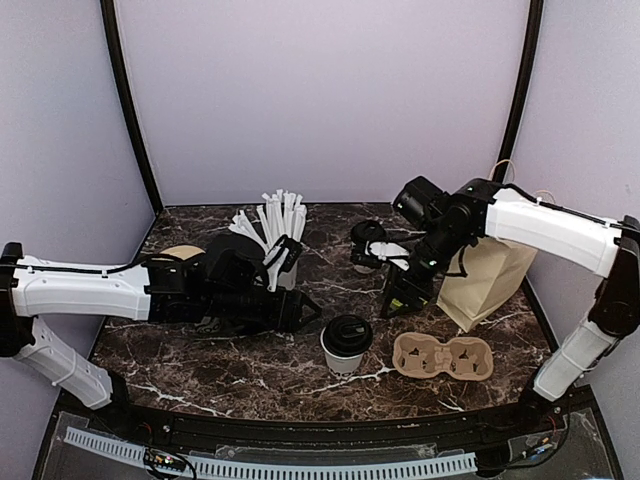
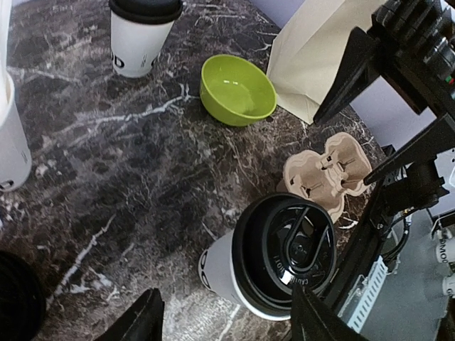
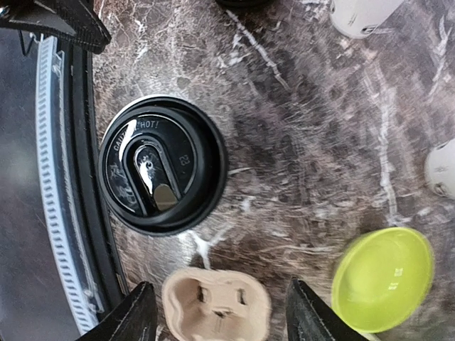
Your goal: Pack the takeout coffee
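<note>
Black-lidded coffee (image 1: 346, 345) just beyond left tool (image 1: 306, 312)

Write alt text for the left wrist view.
A lidded coffee cup stands just beyond the open left gripper. Past it are a carrier, green bowl, paper bag and a second lidded cup.

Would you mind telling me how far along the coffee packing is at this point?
Done: the near coffee cup has its lid on. In hand: nothing; the left tool and right tool are both open and empty, near that cup. Left: the cup carrier is empty, and a second lidded cup stands farther back.
</note>
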You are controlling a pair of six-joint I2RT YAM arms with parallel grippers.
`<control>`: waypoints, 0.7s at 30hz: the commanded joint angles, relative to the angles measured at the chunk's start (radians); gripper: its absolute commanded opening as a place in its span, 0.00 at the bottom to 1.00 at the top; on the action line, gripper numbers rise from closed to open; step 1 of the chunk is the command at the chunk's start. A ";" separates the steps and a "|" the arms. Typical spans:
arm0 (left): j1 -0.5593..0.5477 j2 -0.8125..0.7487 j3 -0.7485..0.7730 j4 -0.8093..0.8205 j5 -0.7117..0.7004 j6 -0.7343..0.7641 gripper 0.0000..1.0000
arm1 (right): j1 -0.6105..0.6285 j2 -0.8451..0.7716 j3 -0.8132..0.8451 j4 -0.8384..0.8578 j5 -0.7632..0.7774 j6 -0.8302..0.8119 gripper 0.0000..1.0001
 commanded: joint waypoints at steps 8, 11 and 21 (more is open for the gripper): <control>0.033 0.044 -0.027 0.010 0.285 -0.273 0.61 | -0.006 0.012 -0.101 0.180 -0.041 0.076 0.47; 0.033 0.060 -0.027 0.005 0.302 -0.287 0.60 | -0.006 0.021 -0.095 0.187 -0.041 0.077 0.43; 0.037 0.077 -0.055 0.057 0.325 -0.301 0.60 | -0.006 0.051 -0.097 0.212 0.027 0.090 0.39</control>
